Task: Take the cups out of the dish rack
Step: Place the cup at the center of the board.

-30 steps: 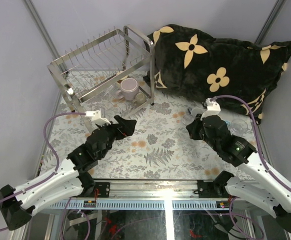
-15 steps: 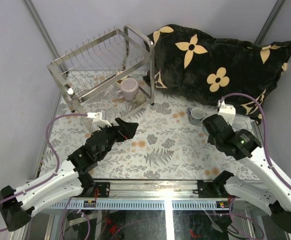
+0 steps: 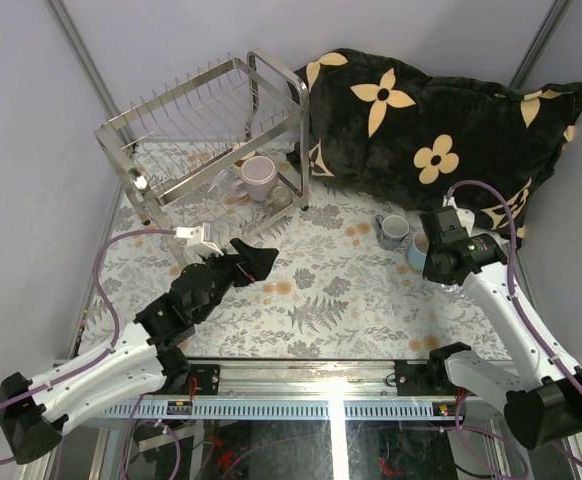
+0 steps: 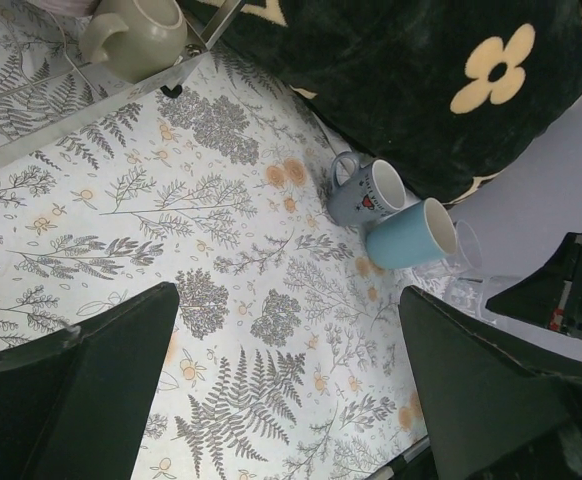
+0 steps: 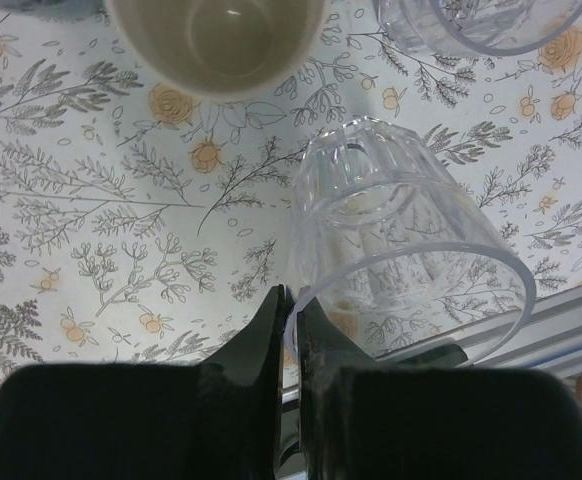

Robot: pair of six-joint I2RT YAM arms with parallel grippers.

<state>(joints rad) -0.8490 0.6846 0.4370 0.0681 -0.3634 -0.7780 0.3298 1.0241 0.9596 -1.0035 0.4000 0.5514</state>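
The dish rack (image 3: 201,120) stands at the back left. A lilac-pink mug (image 3: 259,177) and a cream-and-brown cup (image 3: 282,196) sit at its lower right end; the cup (image 4: 136,35) also shows in the left wrist view. A grey mug (image 3: 393,230) and the light blue mug (image 3: 417,250) stand on the table at the right. My right gripper (image 5: 293,320) is shut on the rim of a clear glass (image 5: 401,250), low over the table beside the blue mug (image 5: 216,40). My left gripper (image 4: 291,400) is open and empty above mid-table (image 3: 256,262).
A big black pillow with cream flowers (image 3: 441,120) lies along the back right, close behind the mugs. A second clear glass (image 5: 481,20) stands just beyond the held one. The table's front rail (image 3: 341,375) is in front of the held glass.
My right arm has swung from near the table's middle out to the right, uncovering the grey mug and then the blue mug. My left arm has barely moved.
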